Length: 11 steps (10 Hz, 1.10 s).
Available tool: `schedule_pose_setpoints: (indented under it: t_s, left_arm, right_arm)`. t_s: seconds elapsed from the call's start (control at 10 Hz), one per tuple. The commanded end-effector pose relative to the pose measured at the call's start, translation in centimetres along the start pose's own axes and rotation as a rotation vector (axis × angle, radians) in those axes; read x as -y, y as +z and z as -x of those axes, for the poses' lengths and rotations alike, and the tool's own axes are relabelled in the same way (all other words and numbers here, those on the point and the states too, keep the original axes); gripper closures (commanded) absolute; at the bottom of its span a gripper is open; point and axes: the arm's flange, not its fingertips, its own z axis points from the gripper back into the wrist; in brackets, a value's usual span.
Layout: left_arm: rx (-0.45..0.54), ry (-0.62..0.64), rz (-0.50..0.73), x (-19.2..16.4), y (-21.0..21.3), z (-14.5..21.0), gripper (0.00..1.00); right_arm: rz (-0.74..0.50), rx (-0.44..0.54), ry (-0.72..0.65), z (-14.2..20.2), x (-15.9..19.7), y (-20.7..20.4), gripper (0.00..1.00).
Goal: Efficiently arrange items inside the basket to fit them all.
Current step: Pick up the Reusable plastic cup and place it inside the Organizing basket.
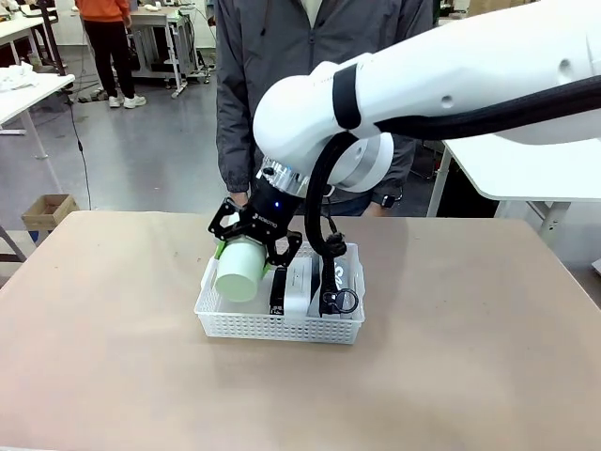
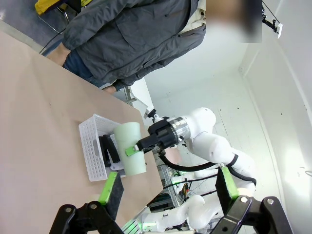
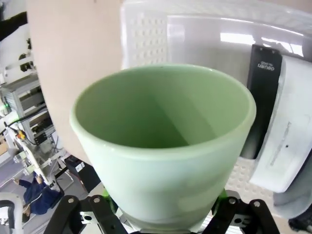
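The table (image 1: 113, 357) spreads bare on every side of the right gripper (image 1: 254, 235), with wide open surface toward the near edge and both ends. Directly under that claw sits the basket (image 1: 282, 327), its lattice walls low; its left bay beneath the claw looks free of items, though the cup hides part of it. The right arm reaches in across the middle, wrist angled down and leftward, its fingers pinching the pale green cup (image 1: 240, 268), which hangs tilted, on its side, over the basket's left end. Just right of the claw lie the black stapler (image 3: 261, 97), bearing small pale print I cannot read surely, then the white box (image 1: 300, 287), then the pouch's ring (image 1: 340, 302). The left gripper (image 2: 165, 190) hovers well apart, fingers spread wide.
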Motion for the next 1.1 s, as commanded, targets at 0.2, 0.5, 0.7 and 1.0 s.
schedule_pose_setpoints:
  t_s: [0.2, 0.5, 0.7, 1.0]
  left_arm:
    - [0.016, 0.005, 0.021, 0.4, -0.2, -0.1, 0.00]
    - [0.016, 0.005, 0.021, 0.4, -0.2, -0.1, 0.00]
    - [0.016, 0.005, 0.021, 0.4, -0.2, -0.1, 0.00]
    - [0.016, 0.005, 0.021, 0.4, -0.2, -0.1, 0.00]
  right_arm:
    - [0.088, -0.010, -0.028, -1.5, -0.5, -2.7, 0.16]
    - [0.114, -0.011, -0.025, -2.1, -0.8, -4.3, 0.16]
    - [0.085, -0.009, -0.030, -2.4, -0.8, -4.4, 0.16]
    - [0.040, 0.028, -0.044, -2.5, -0.6, -4.4, 0.16]
